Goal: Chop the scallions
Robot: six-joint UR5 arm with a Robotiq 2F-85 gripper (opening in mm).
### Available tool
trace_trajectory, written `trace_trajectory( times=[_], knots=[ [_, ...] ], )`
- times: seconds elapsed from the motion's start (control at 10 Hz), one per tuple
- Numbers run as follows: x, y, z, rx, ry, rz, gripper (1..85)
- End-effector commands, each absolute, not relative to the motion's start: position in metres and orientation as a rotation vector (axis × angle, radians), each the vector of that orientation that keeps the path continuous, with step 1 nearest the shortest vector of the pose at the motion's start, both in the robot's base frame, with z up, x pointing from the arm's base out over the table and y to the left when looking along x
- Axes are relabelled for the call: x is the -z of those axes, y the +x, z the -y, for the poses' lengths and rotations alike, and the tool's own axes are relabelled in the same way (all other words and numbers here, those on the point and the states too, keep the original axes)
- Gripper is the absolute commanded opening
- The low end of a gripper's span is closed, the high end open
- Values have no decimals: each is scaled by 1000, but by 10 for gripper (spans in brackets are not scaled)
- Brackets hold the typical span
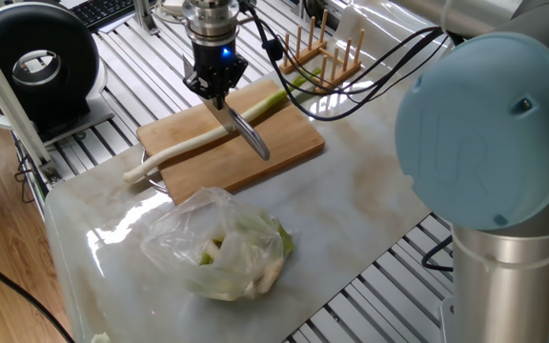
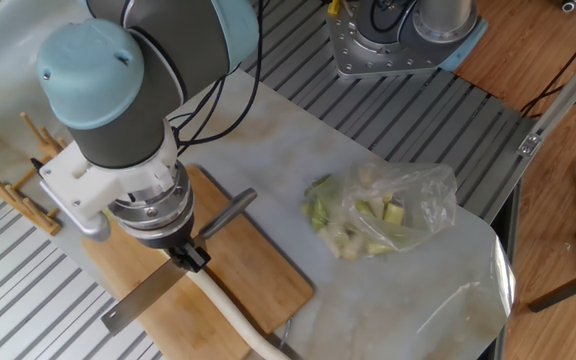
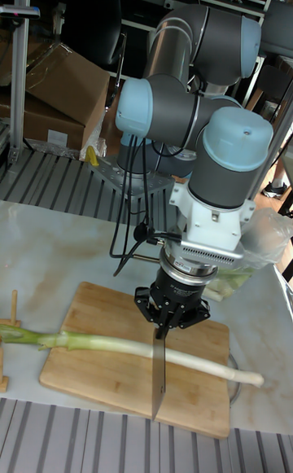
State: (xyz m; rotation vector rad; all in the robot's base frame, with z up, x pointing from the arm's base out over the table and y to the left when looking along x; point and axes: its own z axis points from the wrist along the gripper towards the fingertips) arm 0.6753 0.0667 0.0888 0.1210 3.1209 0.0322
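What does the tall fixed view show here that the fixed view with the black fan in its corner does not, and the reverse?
Only the tall view shows the knife blade edge-on, standing upright across the scallion, and cardboard boxes behind the arm.

Only the fan view shows the whole plastic bag of cut greens, the black fan and the knife's grey handle.

Both show the gripper shut on the knife, the uncut scallion lying along the wooden board, and the marble table.

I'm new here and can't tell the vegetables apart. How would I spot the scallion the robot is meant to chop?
Find the wooden board on the white marble table. The scallion is the one long, thin stalk lying across it, under the knife. Unlike the cut pieces in the plastic bag nearby, it is whole, white shading to green.
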Motion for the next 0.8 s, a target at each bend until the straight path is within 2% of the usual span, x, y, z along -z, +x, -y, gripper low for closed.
trace_trajectory(
  times=[0.0, 0.7],
  knots=[
    [-89, 670, -71, -62, 119, -3138, 13],
    [-83, 675, -68, -43, 109, -3125, 13]
  ],
)
